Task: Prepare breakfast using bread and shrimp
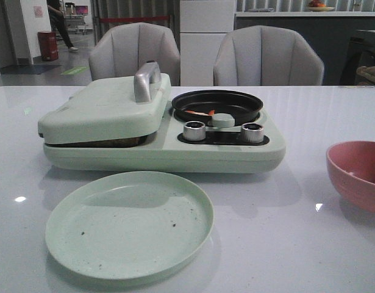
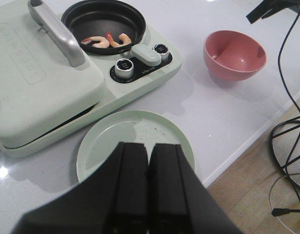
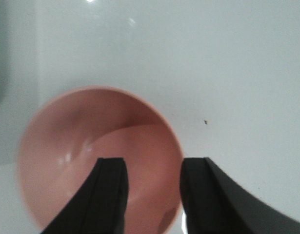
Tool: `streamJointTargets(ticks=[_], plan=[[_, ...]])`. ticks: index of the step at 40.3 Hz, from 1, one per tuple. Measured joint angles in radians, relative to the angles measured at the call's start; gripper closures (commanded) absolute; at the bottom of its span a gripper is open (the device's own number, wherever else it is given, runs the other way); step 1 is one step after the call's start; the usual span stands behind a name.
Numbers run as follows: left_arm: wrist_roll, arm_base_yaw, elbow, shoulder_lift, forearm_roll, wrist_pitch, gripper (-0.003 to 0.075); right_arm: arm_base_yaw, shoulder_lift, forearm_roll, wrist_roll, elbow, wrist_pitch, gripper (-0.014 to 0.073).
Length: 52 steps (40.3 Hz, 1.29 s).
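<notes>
A pale green cooker (image 1: 157, 152) is sitting on the white surface (image 1: 285, 244), its lid (image 1: 102, 110) lying shut over the left half with a silver handle (image 1: 146, 79) on top. A dark strip is showing under the lid's near edge, but whether that is the bread cannot be told. On the cooker's right half a black pan (image 1: 217, 105) is holding the shrimp (image 2: 107, 41), two curled orange-and-white pieces lying side by side; from the front only a thin orange sliver is showing. A pale green button (image 1: 222, 120) and two silver knobs (image 1: 194, 130) are standing between the pan and the near edge. A green plate (image 1: 129, 223), flecked with dark crumbs, is lying just near of the cooker. A pink bowl (image 1: 358, 174) is sitting well to the right. The left pincer (image 2: 149, 190) is hanging over the plate's near rim, fingers pressed together. The right pincer (image 3: 152, 195) is hanging above the bowl, fingers spread, holding nothing. Two grey chairs (image 1: 266, 58) are standing beyond the far edge.
</notes>
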Motion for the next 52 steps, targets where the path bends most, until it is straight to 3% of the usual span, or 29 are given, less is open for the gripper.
streamJointTargets(ticks=[13, 41, 45, 52], plan=[[0.000, 0.000, 0.000, 0.000, 0.000, 0.000, 0.0621, 0.268, -0.296, -0.059, 0.000, 0.053, 0.091, 0.0202], [0.000, 0.000, 0.000, 0.000, 0.000, 0.000, 0.0621, 0.278, -0.984, -0.131, 0.080, 0.408, 0.325, 0.0206], [0.000, 0.000, 0.000, 0.000, 0.000, 0.000, 0.0621, 0.278, -1.032, -0.131, 0.080, 0.431, 0.327, 0.0268], [0.000, 0.000, 0.000, 0.000, 0.000, 0.000, 0.0621, 0.278, -1.055, -0.131, 0.080, 0.440, 0.340, 0.0479]])
